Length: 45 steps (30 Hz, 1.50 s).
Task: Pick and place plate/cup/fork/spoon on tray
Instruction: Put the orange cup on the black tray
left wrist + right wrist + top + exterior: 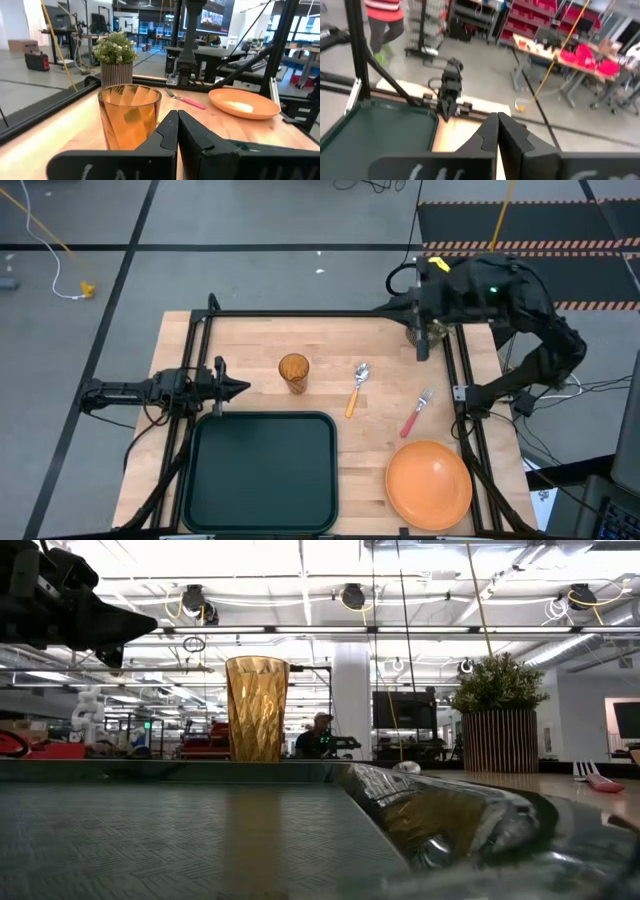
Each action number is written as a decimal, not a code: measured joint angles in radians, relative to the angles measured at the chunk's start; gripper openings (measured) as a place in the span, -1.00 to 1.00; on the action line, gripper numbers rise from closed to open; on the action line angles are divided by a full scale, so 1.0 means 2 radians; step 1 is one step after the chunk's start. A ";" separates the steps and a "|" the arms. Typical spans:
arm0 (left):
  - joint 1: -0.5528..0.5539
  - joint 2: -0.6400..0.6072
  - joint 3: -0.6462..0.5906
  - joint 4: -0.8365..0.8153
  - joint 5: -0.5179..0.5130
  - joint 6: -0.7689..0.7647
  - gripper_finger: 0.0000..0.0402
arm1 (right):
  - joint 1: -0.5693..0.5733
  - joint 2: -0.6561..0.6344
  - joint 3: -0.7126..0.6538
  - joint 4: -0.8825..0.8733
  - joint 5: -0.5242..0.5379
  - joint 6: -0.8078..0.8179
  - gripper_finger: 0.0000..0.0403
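High view shows the left hand (243, 388) at the left edge of the table (330, 330), just above the empty tray's (262, 470) far rim, fingers pressed together and holding nothing. The cup (294, 372) stands upright just beyond its fingertips toward the table's middle, so a straight reach along the way the hand already points would meet it; in the left wrist view the cup (129, 121) sits directly ahead of the closed fingers (200, 145). The right hand (422, 352) hangs at the far right corner, also closed and empty, well apart from the cup. The spoon (356, 387) and fork (416, 413) lie between, each with its handle angled toward the near edge, and the plate (429, 483) rests at the near right corner. The left arm is plainly the nearer one. No brand, label or writing can be read.
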 joint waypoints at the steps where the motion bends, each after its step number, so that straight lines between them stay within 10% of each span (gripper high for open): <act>1: 0.000 0.000 0.000 0.003 0.000 0.001 -0.97 | -0.003 0.009 0.009 -0.014 0.000 0.000 -1.00; 13: 0.000 0.030 0.091 -0.033 -0.025 -0.014 -0.97 | -0.030 0.062 -0.026 -0.095 0.000 0.045 -1.00; 37: 0.000 0.421 0.574 -0.414 -0.029 0.068 -0.97 | -0.029 0.009 -0.314 0.047 0.001 0.096 -1.00; 45: -0.003 0.463 0.573 -0.465 -0.029 0.069 -0.97 | -0.027 0.009 -0.361 0.083 0.002 0.106 -1.00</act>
